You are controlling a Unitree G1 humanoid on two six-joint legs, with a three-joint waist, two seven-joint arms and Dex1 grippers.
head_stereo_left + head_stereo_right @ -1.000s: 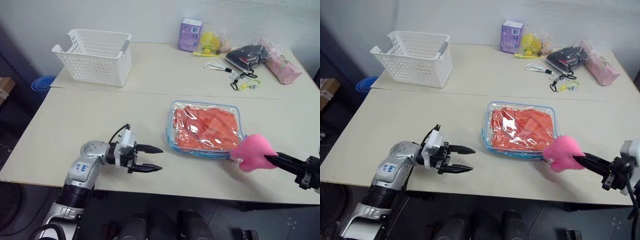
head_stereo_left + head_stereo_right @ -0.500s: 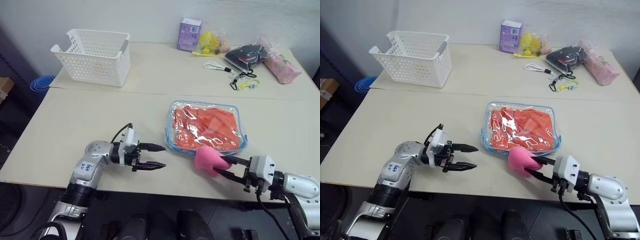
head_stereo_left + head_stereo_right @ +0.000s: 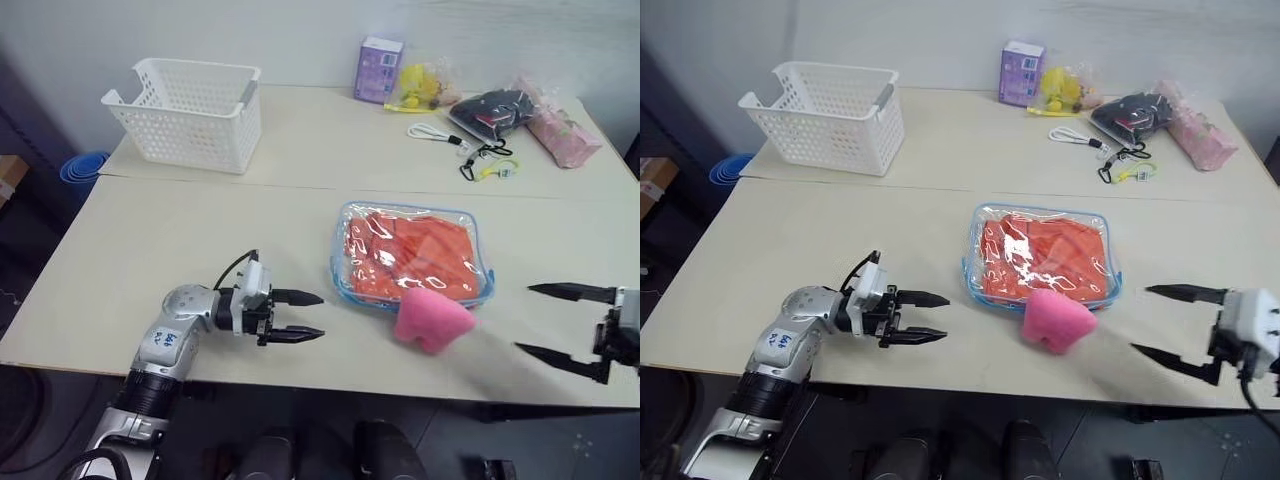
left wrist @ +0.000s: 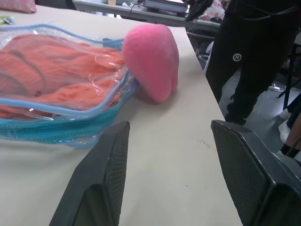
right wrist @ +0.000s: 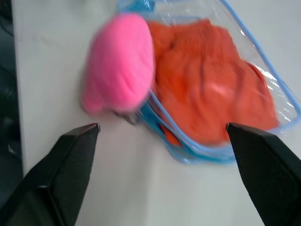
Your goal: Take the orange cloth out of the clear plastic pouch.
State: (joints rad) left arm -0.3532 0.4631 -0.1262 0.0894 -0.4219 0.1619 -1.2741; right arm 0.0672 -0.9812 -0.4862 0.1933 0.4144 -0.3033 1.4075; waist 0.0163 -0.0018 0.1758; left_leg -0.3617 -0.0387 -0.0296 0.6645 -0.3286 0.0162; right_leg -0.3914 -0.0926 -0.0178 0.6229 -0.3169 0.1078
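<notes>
Lying near the tabletop's (image 3: 180, 230) front edge, the clear plastic pouch (image 3: 412, 258) is holding the orange cloth (image 3: 405, 255) between two empty grippers: right gripper (image 3: 562, 320) gaping wide, left gripper (image 3: 300, 316) partly open.

orange cloth (image 3: 415, 258) inside clear plastic pouch (image 3: 345, 285), basket (image 3: 190, 112) far left

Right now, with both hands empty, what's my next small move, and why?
Probably bring the open left hand to the clear plastic pouch and pin its near edge: the orange cloth is inside, the pink plush charm lies released, and the right hand is open.
</notes>
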